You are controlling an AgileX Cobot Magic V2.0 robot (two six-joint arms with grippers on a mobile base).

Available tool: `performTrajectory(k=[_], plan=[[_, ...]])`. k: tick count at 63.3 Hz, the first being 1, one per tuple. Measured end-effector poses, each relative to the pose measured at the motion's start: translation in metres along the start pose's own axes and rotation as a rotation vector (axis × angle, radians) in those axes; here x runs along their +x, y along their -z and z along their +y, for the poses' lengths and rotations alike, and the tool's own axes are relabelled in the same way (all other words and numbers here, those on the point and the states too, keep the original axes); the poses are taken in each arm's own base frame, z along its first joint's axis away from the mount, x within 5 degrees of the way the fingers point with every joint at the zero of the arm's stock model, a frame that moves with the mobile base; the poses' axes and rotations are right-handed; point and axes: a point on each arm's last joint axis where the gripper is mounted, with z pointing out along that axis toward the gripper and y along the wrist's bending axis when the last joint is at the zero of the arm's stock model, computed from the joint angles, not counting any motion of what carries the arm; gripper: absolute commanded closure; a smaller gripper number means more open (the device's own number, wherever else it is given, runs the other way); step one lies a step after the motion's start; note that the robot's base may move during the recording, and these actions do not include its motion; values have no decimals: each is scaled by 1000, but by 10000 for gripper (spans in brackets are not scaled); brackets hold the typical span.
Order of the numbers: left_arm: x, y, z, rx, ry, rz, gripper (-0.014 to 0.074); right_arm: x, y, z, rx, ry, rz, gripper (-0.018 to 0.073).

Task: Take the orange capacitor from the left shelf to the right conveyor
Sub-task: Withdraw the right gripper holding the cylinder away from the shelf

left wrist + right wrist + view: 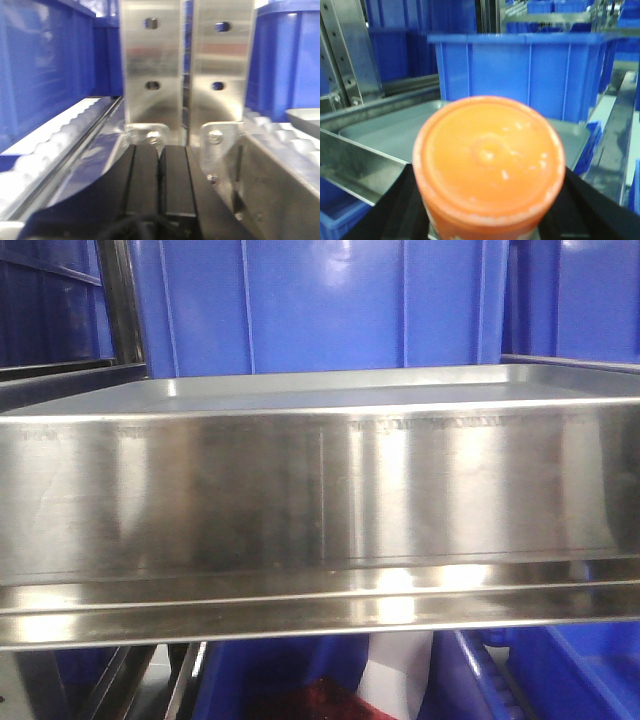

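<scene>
Orange capacitor (489,165): seen end-on in the right wrist view, with its round matte cap facing the camera and filling the lower middle of the picture. It has a small raised dimple at the centre and a pale, scuffed edge.
Right claw (490,217): pinching the orange capacitor. Its black fingers (395,210) flank the cylinder on both sides.
Where the capacitor sits: in the right claw, in front of the grey steel bed of the left shelf (320,490). Its far end is hidden, so I cannot tell whether it touches the steel.
Left shelf: in the front view it is brushed stainless steel with a tall reflective front lip across the whole width. There is a shallow flat bed behind the lip and a lower steel rail beneath.
Left claw (159,180): pressed together. The two black pads (142,180) meet along a thin seam with nothing between them.
Ahead of the left claw: two bright steel uprights (150,60) with bolt holes, standing side by side with a narrow gap. White roller tracks (55,140) run along either side.
Blue crate (520,70): stands just behind the shelf bed in the right wrist view.
Perforated upright (345,60): at the left edge of that view, tilted in the frame.
Below the shelf: more blue bins (570,680), with something red and white between them that is too unclear to name.
</scene>
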Motion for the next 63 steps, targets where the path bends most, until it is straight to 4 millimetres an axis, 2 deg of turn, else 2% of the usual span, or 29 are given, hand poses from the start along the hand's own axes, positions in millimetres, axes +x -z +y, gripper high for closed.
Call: performTrajectory(k=[63], plan=[[0, 0, 0, 0, 0, 0, 701, 2, -1, 0, -3, -4, 11, 505]])
